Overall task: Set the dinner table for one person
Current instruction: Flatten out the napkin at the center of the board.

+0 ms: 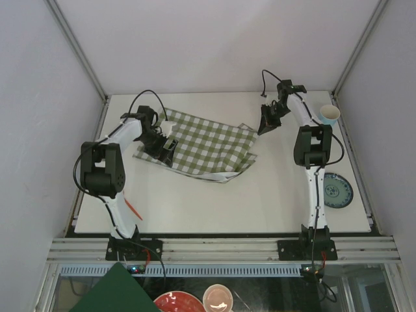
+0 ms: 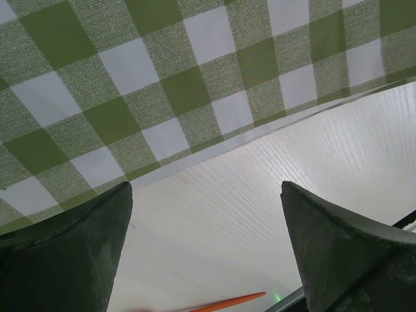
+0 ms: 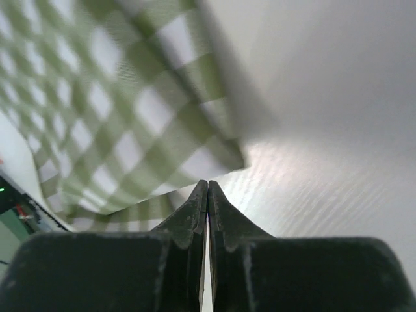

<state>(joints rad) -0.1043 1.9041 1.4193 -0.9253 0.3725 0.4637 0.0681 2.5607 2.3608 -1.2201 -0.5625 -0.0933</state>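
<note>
Early: on the dinner table (image 1: 260,195) my right gripper (image 1: 264,126) is shut beside the rumpled checked cloth (image 1: 201,146), left gripper (image 1: 168,148) gapes wide over it; plate (image 1: 338,190) and cup (image 1: 330,116) right of it unplaced.

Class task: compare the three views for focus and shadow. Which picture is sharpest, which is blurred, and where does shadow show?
Left wrist view: sharp, with the checked cloth weave and the table grain crisp, and the open left end effector dark. Right wrist view: soft, with the cloth's checks smeared and a dark shadow band along its right edge. Top external view: evenly lit, shadows faint.
</note>
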